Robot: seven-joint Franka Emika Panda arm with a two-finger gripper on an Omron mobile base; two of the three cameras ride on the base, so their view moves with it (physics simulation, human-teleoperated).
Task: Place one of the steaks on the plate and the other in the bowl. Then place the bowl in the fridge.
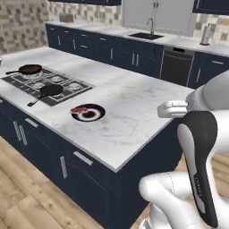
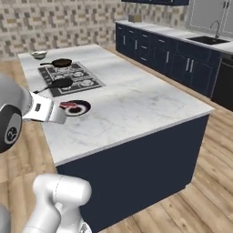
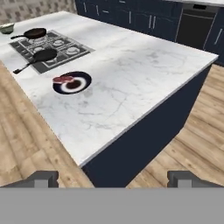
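The plate (image 1: pixel 88 112) is sitting on the marble island counter (image 1: pixel 134 107), just in front of the cooktop (image 1: pixel 47 85), and a steak (image 1: pixel 78 110) is lying on its left rim, part of the slab overhanging the edge; a dark patch is showing at the plate's pale centre, too small to identify; the bowl (image 2: pixel 38 55) is resting at the far end of the island beyond the cooktop, and its contents are too small to make out; two black skillets (image 1: pixel 30 69) are standing on the burners.

The gripper (image 3: pixel 113 178) is hovering off the island's near corner, well apart from the plate, with its fingertips (image 3: pixel 43 178) spread wide and holding nothing, floorboards and the cabinet side showing between them.

The left base view is showing the back counter with the sink (image 1: pixel 146 36) and a dishwasher (image 1: pixel 177 66), while the bowl is falling outside it; the right base view and the hand view are both taking in the bowl near their upper left; in the right base view the robot's hand is partly covering the plate's near left side.
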